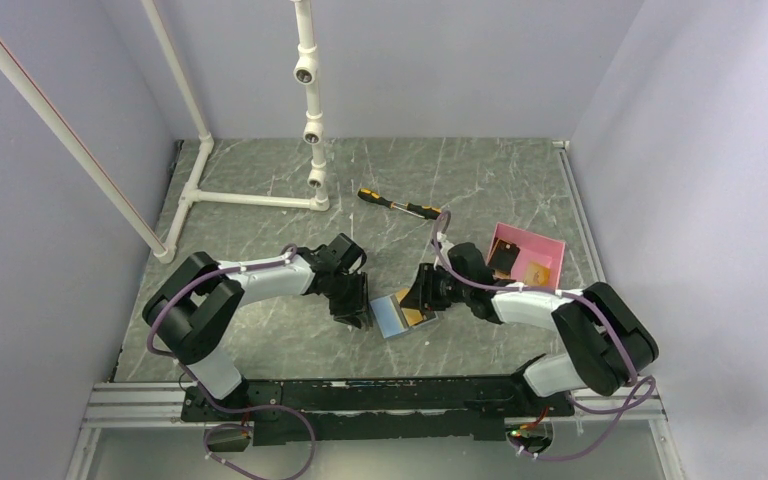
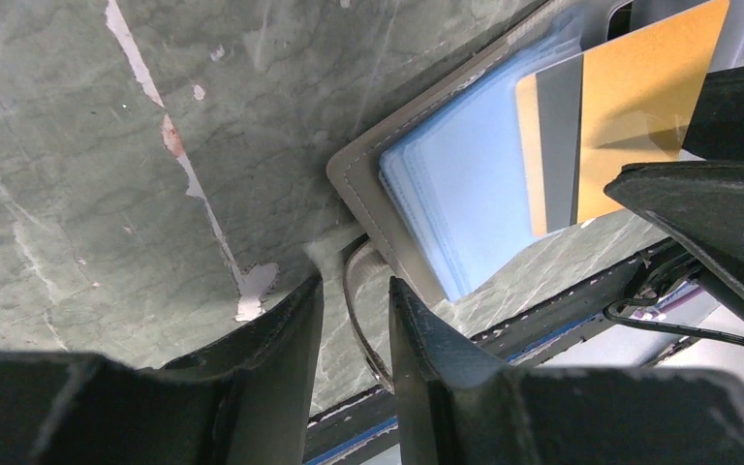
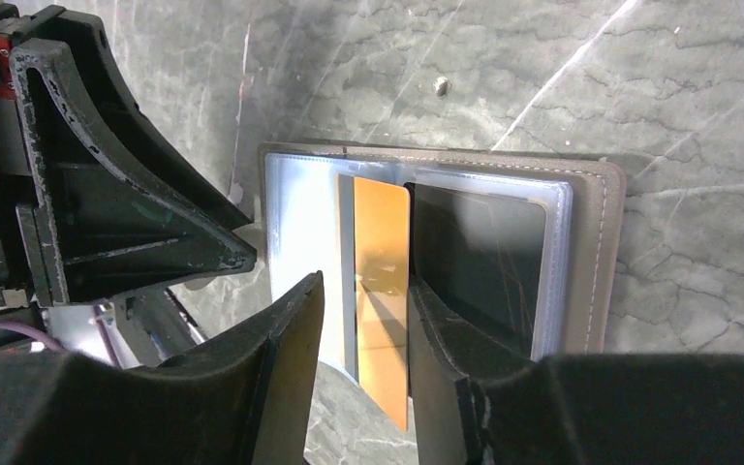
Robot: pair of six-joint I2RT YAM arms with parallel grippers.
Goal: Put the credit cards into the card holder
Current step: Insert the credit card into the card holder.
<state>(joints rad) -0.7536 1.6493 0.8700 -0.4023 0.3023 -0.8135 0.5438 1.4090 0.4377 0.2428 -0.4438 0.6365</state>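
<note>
The grey card holder point(image 1: 392, 316) lies open on the table between both grippers, its light blue inside facing up. An orange credit card point(image 3: 383, 281) stands partly in its pocket point(image 3: 591, 252), beside a dark card point(image 3: 480, 262) lying in the sleeve. My right gripper point(image 3: 363, 281) is open around the orange card, with a gap on its left side. My left gripper point(image 2: 354, 286) is open at the holder's corner point(image 2: 358, 174), with a thin loop of the holder between its fingers. The orange card point(image 2: 639, 97) also shows in the left wrist view.
A pink tray point(image 1: 550, 245) at the right holds a dark card point(image 1: 503, 258) and a tan card point(image 1: 536, 272). A yellow-and-black screwdriver point(image 1: 398, 203) lies behind. A white pipe frame point(image 1: 260, 198) stands at the back left. A metal rail point(image 1: 360, 400) runs along the near edge.
</note>
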